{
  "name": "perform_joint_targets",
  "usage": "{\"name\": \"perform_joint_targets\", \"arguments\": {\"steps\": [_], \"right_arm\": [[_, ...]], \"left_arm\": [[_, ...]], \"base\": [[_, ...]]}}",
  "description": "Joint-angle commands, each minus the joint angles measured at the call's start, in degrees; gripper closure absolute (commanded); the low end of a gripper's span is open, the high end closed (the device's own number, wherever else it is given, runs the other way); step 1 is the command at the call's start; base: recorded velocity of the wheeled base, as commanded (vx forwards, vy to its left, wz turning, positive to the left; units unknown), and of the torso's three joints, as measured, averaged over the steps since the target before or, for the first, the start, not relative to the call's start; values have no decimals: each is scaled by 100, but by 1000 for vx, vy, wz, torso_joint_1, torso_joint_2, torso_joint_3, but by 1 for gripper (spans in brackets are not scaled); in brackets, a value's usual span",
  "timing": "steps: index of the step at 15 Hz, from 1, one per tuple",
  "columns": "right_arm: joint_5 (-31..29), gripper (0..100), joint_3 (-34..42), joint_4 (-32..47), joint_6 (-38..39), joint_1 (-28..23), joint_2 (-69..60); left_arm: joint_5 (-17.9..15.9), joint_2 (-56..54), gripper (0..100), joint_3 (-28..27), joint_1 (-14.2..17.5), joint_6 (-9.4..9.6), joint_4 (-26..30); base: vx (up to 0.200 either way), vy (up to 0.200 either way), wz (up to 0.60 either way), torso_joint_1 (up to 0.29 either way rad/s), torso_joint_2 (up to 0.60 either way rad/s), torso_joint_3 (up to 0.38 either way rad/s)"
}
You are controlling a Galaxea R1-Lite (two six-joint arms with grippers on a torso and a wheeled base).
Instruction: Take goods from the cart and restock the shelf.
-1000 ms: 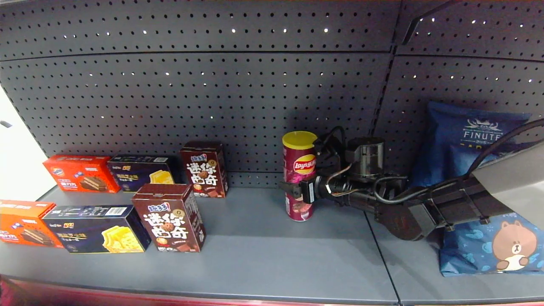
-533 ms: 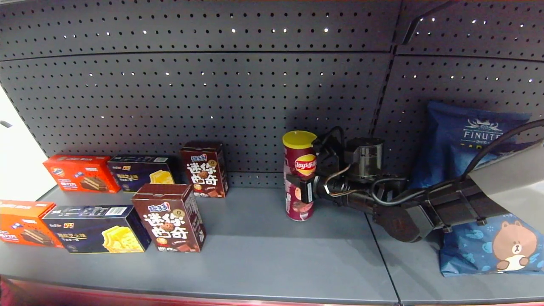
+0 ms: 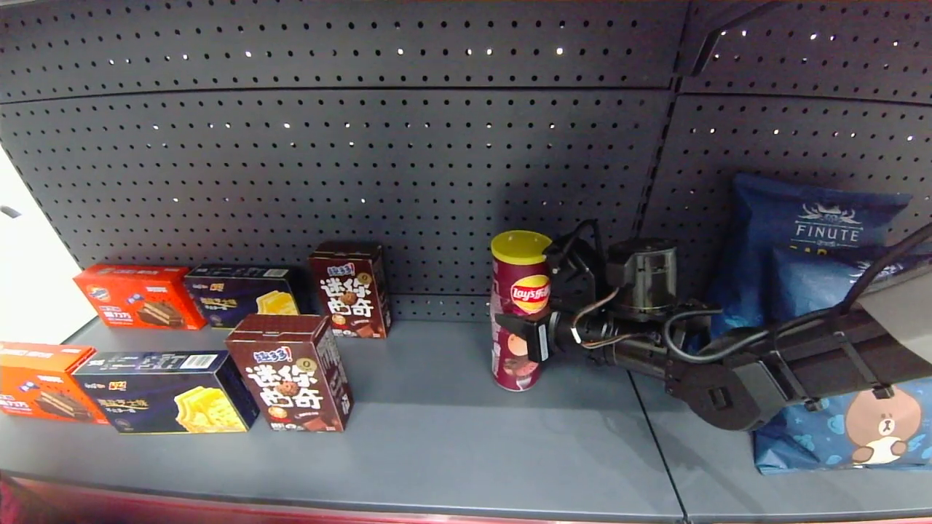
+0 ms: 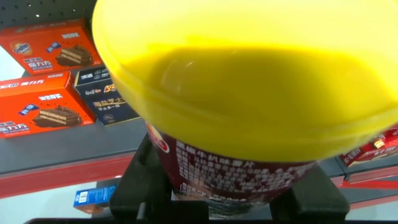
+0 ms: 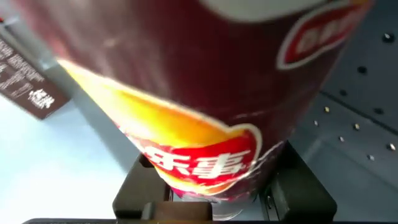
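Grey shelf [image 3: 437, 437] with a pegboard back. The right gripper [image 3: 520, 336] is clamped round a yellow-lidded chip can [image 3: 518, 287], upright at mid-shelf, right of the brown boxes [image 3: 291, 371] and left of the blue bags [image 3: 801, 240]. Its base looks at or just above the board, so this is the grasping step. The next move calls for carrying the can off without tipping it. The left gripper [image 4: 230, 202] grips a second can [image 4: 249, 93].

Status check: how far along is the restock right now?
Done: snack boxes and blue bags sit on the shelf. In hand: the right gripper is shut on a chip can, upright mid-shelf, just grasped; the left gripper is shut on a second can. Left: carry this can off, then shelve the second.
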Motion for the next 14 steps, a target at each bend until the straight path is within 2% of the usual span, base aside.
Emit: {"name": "perform_joint_targets", "arguments": {"steps": [1,7,14], "right_arm": [[-9,100,232,-80,-3,12,-466],[-27,100,1647,-62,-12,-94,-2048],[-88,100,3291,-62,-20,-85,-3823]], "left_arm": [[2,-60,100,-16,3,13,-3],[-24,-130,100,20,-14,-5,-12],[-15,-456,100,362,-14,-13,-12]], "base": [[0,0,0,0,0,0],[0,0,0,0,0,0],[0,0,0,0,0,0]]}}
